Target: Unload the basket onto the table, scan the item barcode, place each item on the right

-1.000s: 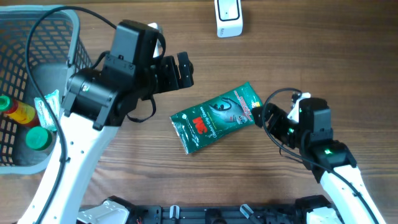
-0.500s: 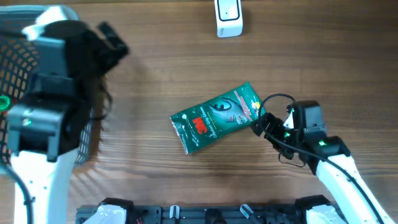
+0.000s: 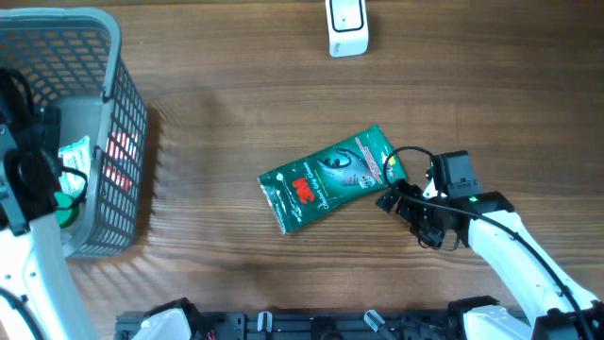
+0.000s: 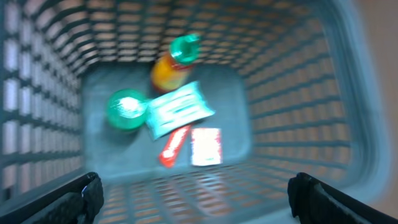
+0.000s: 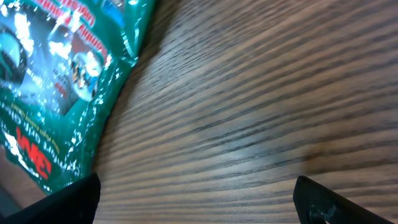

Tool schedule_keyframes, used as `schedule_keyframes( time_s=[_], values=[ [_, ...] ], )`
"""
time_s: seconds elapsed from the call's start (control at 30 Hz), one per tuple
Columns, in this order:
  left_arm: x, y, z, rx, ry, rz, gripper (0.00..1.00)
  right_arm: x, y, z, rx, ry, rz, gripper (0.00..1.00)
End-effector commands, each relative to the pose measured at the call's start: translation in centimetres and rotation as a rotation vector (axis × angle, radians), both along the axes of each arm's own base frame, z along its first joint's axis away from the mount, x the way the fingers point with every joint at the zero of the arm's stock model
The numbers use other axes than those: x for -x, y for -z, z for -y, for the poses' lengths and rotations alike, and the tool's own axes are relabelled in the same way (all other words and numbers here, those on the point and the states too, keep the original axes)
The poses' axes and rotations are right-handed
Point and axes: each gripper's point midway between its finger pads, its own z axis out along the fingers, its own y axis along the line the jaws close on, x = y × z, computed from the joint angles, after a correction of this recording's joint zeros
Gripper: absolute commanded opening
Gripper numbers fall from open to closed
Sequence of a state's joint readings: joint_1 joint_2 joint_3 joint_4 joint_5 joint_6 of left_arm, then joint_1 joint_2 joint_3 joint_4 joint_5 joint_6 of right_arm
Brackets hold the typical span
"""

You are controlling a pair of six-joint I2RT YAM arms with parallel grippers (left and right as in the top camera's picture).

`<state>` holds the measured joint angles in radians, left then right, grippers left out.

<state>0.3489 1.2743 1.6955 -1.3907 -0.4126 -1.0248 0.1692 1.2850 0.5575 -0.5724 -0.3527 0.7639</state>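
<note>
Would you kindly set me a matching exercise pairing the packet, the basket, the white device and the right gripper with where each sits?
1 packet
2 basket
3 white device
4 right gripper

A far edge of the table
B middle of the table
C open, beside the packet's right end
D left side of the table

Pairs: 1-B, 2-D, 3-A, 4-C

Red lettering, white print on green packet [image 3: 330,178]: 3M, Comfort Grip Gloves.

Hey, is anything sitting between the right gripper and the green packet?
Nothing visible. The right gripper, jaws open, is just beside the right end of the green packet, with only bare table between them.
</note>
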Motion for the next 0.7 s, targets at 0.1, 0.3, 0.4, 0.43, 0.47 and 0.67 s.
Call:
schedule_keyframes(
  time_s=[0.1, 0.3, 0.4, 0.43, 0.47, 0.67],
  values=[
    [0.3, 4.0, -0.9, 0.143, -0.085, -0.093, 1.00, -0.7, -3.7, -1.1, -0.048, -0.150, 0.198, 1.00],
    [0.4, 4.3, -1.0, 0.140, -0.067, -0.108, 1.00, 0.1, -12.7, -0.1, -0.021, -0.151, 0.607, 1.00],
    [0.4, 4.3, -1.0, 0.140, -0.067, -0.107, 1.00, 1.1, -15.4, 1.4, 0.041, -0.107, 0.754, 1.00],
    [0.4, 4.3, -1.0, 0.140, -0.067, -0.107, 1.00, 1.5, -16.0, 1.9, 0.062, -0.091, 0.793, 1.00],
    [0.4, 4.3, -1.0, 0.141, -0.067, -0.108, 1.00, 1.8, -16.7, 2.2, 0.079, -0.093, 0.836, 1.00],
    [0.4, 4.3, -0.9, 0.143, -0.065, -0.107, 1.00, 1.8, -17.5, 2.5, 0.094, -0.093, 0.885, 1.00]
  ],
)
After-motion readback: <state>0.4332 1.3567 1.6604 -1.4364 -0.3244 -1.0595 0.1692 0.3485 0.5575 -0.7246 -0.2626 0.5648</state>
